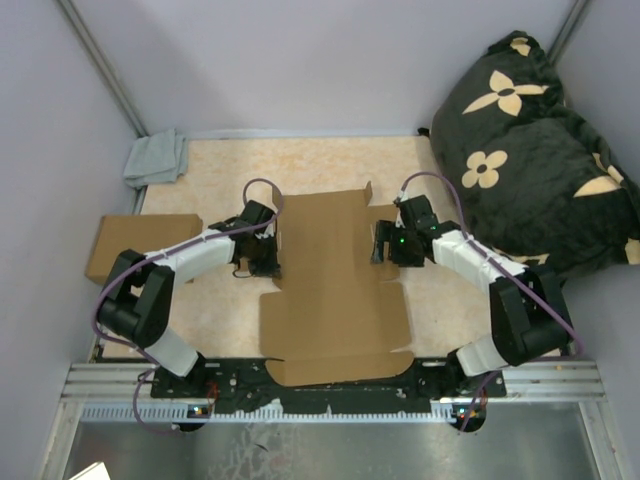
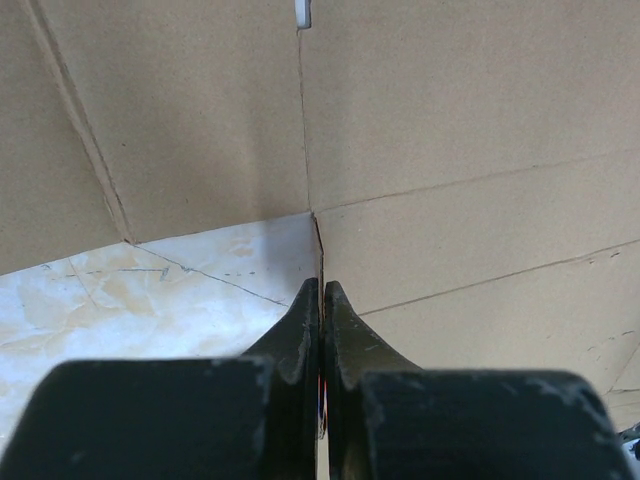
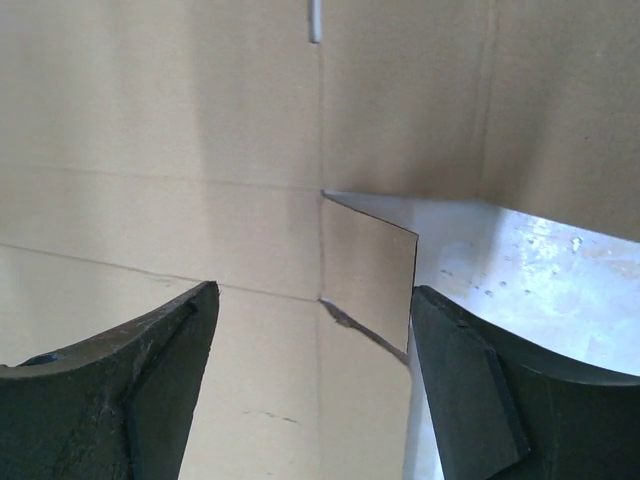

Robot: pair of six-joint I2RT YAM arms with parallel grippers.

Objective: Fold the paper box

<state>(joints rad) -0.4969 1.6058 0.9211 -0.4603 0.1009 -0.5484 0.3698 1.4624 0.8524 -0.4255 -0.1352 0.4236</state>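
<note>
Paper box (image 1: 335, 290) lies spread on table (image 1: 330, 160); grey cloth (image 1: 156, 158) far-left corner.

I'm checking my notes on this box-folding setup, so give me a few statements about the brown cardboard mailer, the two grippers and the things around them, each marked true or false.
1. The left gripper is closed. True.
2. The right gripper is closed as well. False: its jaws stand wide apart.
3. The small grey cloth lies on the plain brown cardboard mailer. False: it lies in the far left corner of the table, apart from the mailer.
4. A second flat brown cardboard box lies at the table's left edge. True.
5. The black pillow with beige flowers sits on the left side. False: it sits on the right, beyond the right arm.
</note>
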